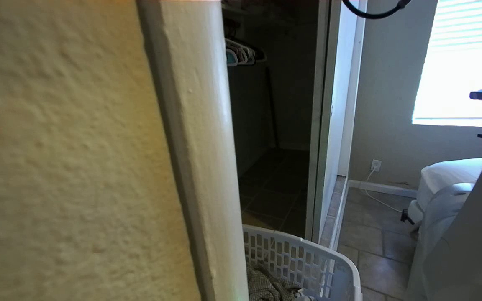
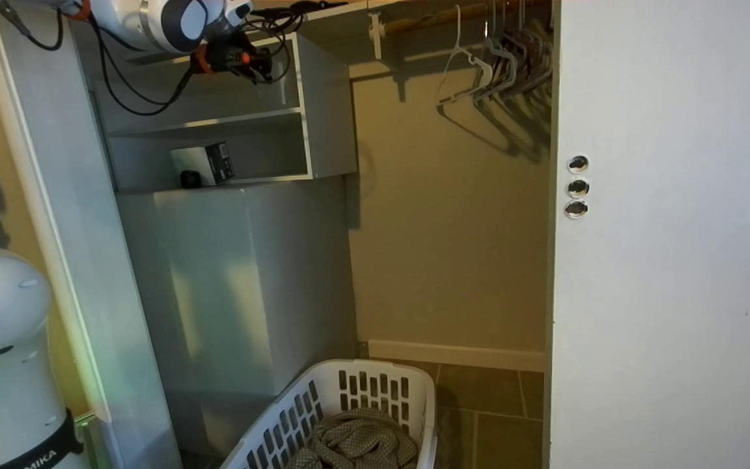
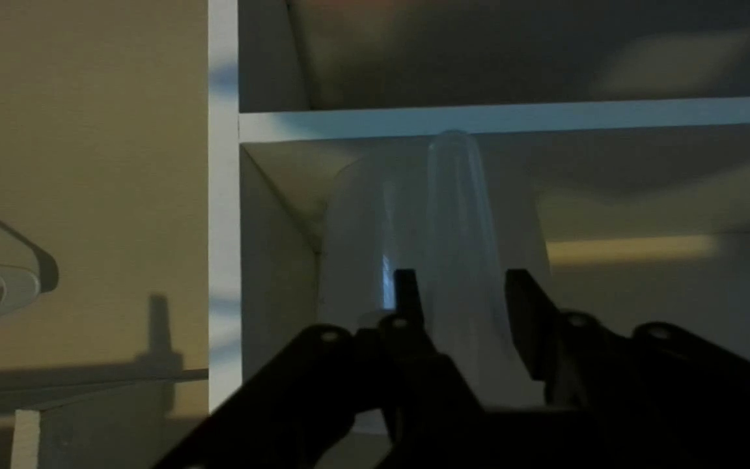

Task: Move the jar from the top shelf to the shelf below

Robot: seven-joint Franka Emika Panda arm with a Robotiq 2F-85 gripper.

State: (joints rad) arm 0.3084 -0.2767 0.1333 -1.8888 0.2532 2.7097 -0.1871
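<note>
A clear, dim jar (image 3: 362, 247) stands in the upper compartment of the white shelf unit, by its side wall, in the upside-down wrist view. A rounded, handle-like strip (image 3: 456, 195) runs along its front and overlaps the middle shelf (image 3: 544, 118). My gripper (image 3: 461, 277) has its fingers partly closed on either side of this strip, with almost no gap. In an exterior view the gripper (image 2: 264, 65) reaches into the upper compartment; the jar is barely visible there. The lower compartment (image 2: 264, 146) is below.
A small box (image 2: 202, 164) and a dark round object (image 2: 190, 179) sit in the lower compartment. Hangers (image 2: 492, 71) hang beside the unit. A laundry basket (image 2: 381, 371) stands on the floor. Loose cables (image 2: 140, 107) hang from the arm. A sliding door (image 2: 668, 260) stands at one side.
</note>
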